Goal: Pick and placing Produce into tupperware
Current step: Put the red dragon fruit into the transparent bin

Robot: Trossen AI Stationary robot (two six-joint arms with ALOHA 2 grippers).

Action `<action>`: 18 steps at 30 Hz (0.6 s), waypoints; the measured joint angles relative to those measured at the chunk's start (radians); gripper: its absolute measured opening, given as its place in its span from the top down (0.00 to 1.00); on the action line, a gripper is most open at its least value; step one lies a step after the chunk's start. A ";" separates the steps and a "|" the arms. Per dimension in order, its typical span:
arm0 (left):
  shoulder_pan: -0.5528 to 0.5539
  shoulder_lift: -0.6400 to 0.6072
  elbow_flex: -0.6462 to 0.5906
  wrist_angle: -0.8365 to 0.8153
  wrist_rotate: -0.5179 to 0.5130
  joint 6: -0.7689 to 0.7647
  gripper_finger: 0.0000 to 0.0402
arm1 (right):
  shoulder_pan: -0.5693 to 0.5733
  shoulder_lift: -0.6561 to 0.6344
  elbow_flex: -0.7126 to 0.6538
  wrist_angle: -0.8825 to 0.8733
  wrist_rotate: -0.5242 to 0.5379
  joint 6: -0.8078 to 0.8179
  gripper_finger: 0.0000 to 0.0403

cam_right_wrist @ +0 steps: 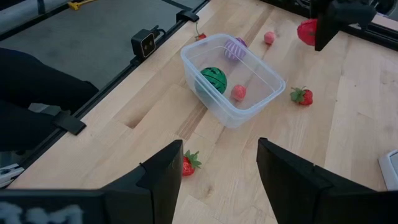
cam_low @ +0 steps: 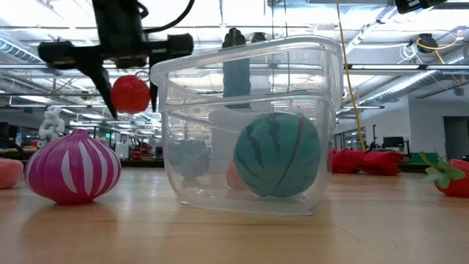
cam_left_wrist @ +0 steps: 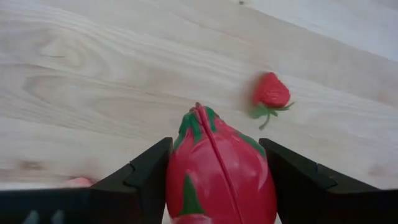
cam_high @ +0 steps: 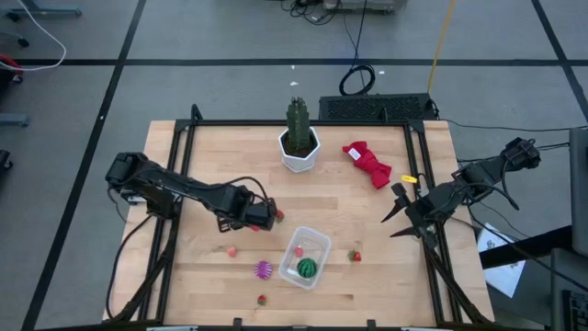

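Note:
My left gripper (cam_high: 267, 217) hangs over the table left of the tupperware (cam_high: 305, 257), shut on a red piece of produce with green leaf tips (cam_left_wrist: 217, 168). The clear tupperware holds a green striped ball (cam_right_wrist: 213, 79) and a small pink bit (cam_right_wrist: 239, 93). A purple spiky piece (cam_high: 264, 268) lies on the table by the tupperware's left side. A pink bit (cam_high: 232, 250) and strawberries (cam_high: 354, 256) (cam_high: 262, 299) lie loose on the wood. My right gripper (cam_right_wrist: 217, 180) waits open at the table's right edge, with nothing between its fingers. My left gripper pinches the red piece between its two fingers, one on each of its opposite sides (cam_left_wrist: 177, 171). The fingers point down from above. The piece's bottom sits about level with the fingertips. It hangs lifted clear of the table (cam_low: 130, 94).
A green cactus in a white pot (cam_high: 299, 140) stands at the far middle of the table. A red cloth bundle (cam_high: 367, 164) lies at the far right. Black rails (cam_high: 175, 156) run along the table's left and right sides.

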 joint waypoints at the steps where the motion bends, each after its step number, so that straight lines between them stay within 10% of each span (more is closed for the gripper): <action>1: 0.000 0.001 0.009 -0.011 0.000 0.010 0.43 | 0.000 0.000 0.000 0.000 0.000 0.000 0.51; 18: -0.005 -0.001 0.027 -0.005 -0.010 0.014 0.43 | 0.000 0.000 0.000 0.000 0.000 0.000 0.51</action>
